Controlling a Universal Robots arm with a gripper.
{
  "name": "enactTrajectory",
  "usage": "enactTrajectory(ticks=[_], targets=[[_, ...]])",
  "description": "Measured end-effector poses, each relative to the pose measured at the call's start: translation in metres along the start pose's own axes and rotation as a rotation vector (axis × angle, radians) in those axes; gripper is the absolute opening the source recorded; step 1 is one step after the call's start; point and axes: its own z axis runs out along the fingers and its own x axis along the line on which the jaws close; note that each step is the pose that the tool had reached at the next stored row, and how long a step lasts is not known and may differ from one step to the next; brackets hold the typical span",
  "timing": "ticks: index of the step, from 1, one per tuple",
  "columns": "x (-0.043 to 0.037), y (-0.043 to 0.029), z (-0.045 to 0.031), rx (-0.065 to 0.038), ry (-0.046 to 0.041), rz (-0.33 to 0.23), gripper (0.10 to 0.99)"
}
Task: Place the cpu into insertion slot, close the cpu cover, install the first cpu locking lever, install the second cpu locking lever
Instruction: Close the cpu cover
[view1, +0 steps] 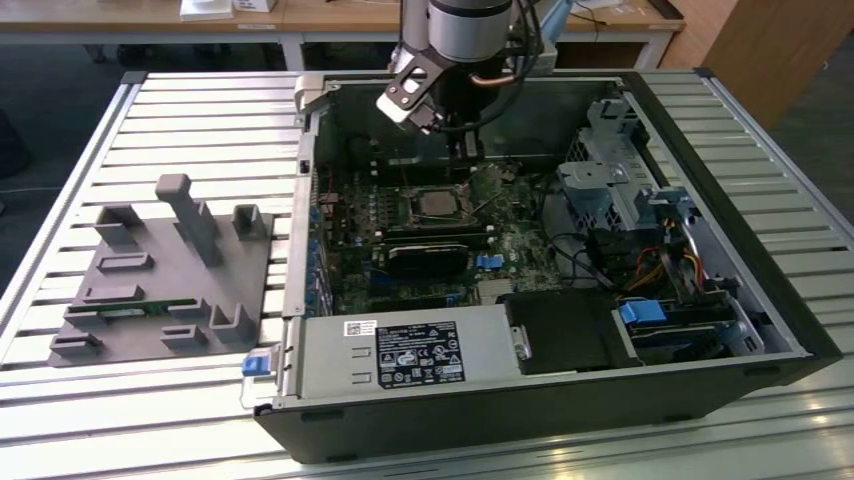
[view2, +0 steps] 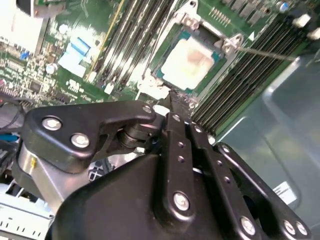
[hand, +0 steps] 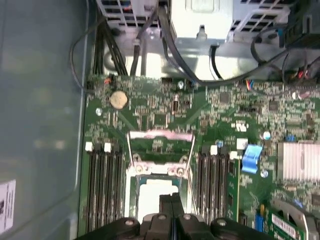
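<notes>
Plainly a pale silver-grey square, flat on top: cpu (view2: 192, 62) seated in the metal-rimmed insertion slot (view2: 165, 75). Just beneath and ahead of the gripper (hand: 172, 198), tips pinched together on nothing. Flanked either side by memory slots (hand: 105, 185); grey case wall (hand: 40, 100) past one bank.

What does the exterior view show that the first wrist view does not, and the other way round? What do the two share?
The exterior view gives the grey fixture block on the slatted table, and the power supply with its label. The first wrist view gives the round coin battery on the board. Both give the cpu seated between the memory slots, with the shut gripper close above it.
</notes>
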Motion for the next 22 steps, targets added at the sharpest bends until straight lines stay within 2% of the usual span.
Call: enactTrajectory(ticks=[8,16,22], targets=[[0.0026,0.0296,0.0018,0.001,0.003,0.0,0.106],[0.0107,0.0483,0.0043,0.002,0.0029,0.0,0.106],[0.0126,0.0631,0.0066,0.005,0.0023,0.0,0.106]])
